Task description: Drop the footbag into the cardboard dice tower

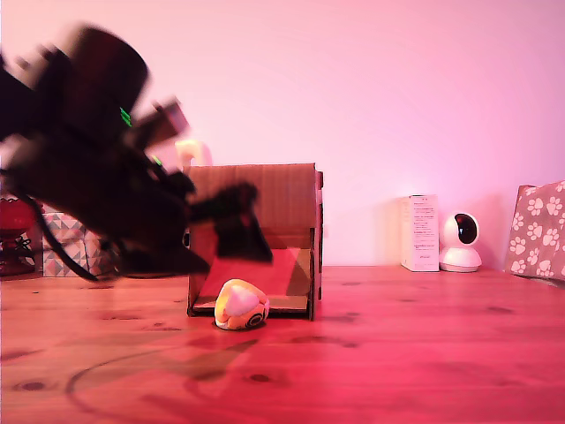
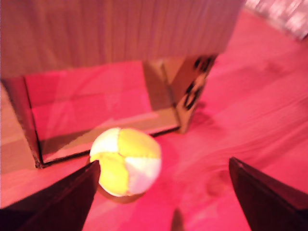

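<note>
Footbag not yet picked up.
My gripper (image 2: 163,192) is wide, empty; footbag (image 2: 126,161) beside one jaw, on the table (image 1: 397,353) before the tower (image 1: 265,199). Grasp, lift, drop remain.

the gripper (image 1: 234,221) hangs blurred above the table (image 1: 397,353), in front of the cardboard dice tower (image 1: 265,199); whether its jaws stand apart cannot be told. the footbag (image 1: 241,305) lies just below the gripper, on the table at the tower's lower opening, dark mark facing the camera.
</note>
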`<act>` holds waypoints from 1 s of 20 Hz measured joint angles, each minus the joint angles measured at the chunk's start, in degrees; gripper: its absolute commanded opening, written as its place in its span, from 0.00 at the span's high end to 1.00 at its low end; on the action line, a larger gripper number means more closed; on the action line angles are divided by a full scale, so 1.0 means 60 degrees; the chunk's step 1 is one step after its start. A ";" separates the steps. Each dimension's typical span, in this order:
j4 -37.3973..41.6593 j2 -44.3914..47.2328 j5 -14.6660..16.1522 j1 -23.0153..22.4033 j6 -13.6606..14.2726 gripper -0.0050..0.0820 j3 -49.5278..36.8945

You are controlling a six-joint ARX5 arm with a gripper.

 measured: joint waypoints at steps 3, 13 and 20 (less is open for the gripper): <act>0.0004 0.0659 -0.0251 0.0000 0.0055 0.04 0.0404; 0.0000 0.1555 -0.0477 0.0492 0.0055 0.44 0.0852; -0.0138 0.1555 0.0302 0.0882 0.0055 0.61 0.0852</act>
